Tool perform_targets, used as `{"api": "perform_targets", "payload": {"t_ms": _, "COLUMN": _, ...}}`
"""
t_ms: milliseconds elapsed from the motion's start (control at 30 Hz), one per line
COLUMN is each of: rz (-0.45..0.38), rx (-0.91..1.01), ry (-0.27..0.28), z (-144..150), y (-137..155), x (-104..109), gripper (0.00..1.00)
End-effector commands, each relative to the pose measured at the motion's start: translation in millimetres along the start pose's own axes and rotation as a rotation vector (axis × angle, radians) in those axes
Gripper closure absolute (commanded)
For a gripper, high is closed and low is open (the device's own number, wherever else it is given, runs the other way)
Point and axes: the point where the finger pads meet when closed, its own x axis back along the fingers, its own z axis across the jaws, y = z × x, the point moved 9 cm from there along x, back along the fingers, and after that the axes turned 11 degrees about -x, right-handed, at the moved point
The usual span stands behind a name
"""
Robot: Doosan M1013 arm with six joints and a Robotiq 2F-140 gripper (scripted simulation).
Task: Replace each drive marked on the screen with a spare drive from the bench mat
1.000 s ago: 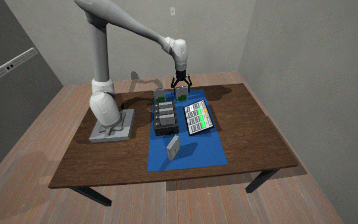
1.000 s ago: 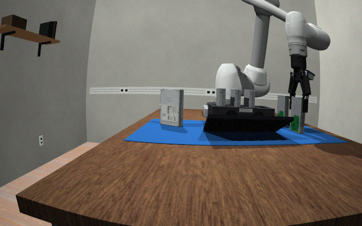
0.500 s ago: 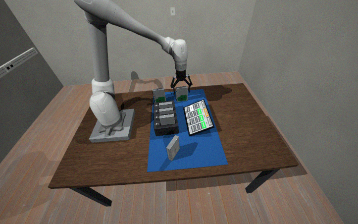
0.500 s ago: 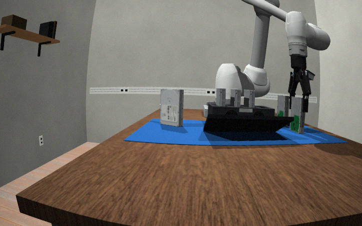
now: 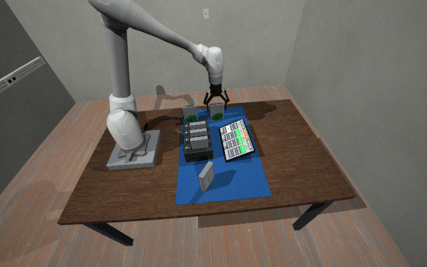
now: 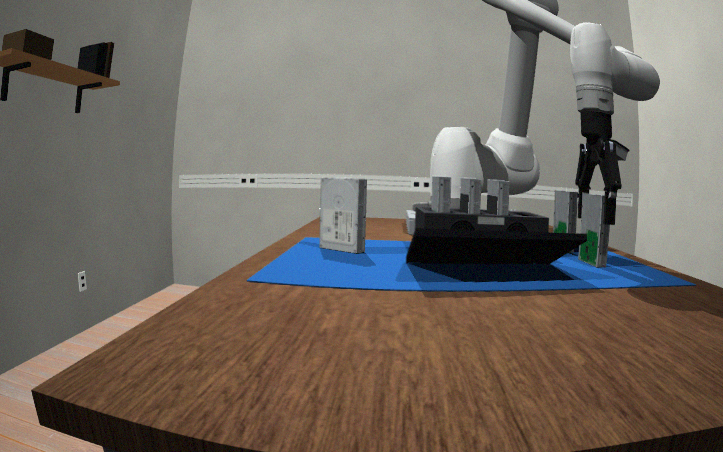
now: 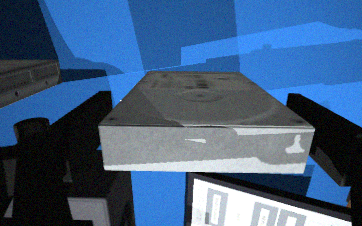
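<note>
A grey drive (image 5: 217,109) (image 6: 592,224) (image 7: 206,145) stands upright at the mat's far end, its green board toward the top camera. My gripper (image 5: 217,108) (image 6: 594,218) (image 7: 198,109) is open around its upper part; the wrist view shows gaps at both edges. A second drive (image 5: 189,112) (image 6: 564,210) with a green board stands beside it. The black dock (image 5: 198,155) (image 6: 442,222) holds three drives; its far-end bay looks empty. Another drive (image 5: 206,177) (image 6: 337,216) stands on the near mat. The screen (image 5: 236,139) (image 7: 246,195) shows three green cells and an orange one; its text is unreadable.
The blue mat (image 5: 248,185) (image 6: 296,269) lies on the wooden table (image 5: 295,155) (image 6: 375,359). The screen leans back beside the dock, near the gripped-around drive. The arm's base (image 5: 131,162) stands on the dock's other side.
</note>
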Motion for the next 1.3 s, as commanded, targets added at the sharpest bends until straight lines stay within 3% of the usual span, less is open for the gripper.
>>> {"api": "perform_targets", "payload": {"t_ms": 0, "rz": 0.001, "rx": 0.0, "ry": 0.001, "z": 0.2, "y": -0.2, "x": 0.7, "gripper": 0.11}}
{"api": "perform_targets", "payload": {"t_ms": 633, "rz": 0.001, "rx": 0.0, "ry": 0.001, "z": 0.2, "y": -0.2, "x": 7.4, "gripper": 0.11}}
{"api": "perform_targets", "payload": {"t_ms": 1000, "rz": 0.001, "rx": 0.0, "ry": 0.001, "z": 0.2, "y": -0.2, "x": 49.1, "gripper": 0.11}}
{"api": "perform_targets", "payload": {"t_ms": 1067, "rz": 0.001, "rx": 0.0, "ry": 0.001, "z": 0.2, "y": -0.2, "x": 49.1, "gripper": 0.11}}
{"api": "perform_targets", "payload": {"t_ms": 1267, "rz": 0.001, "rx": 0.0, "ry": 0.001, "z": 0.2, "y": -0.1, "x": 80.5, "gripper": 0.11}}
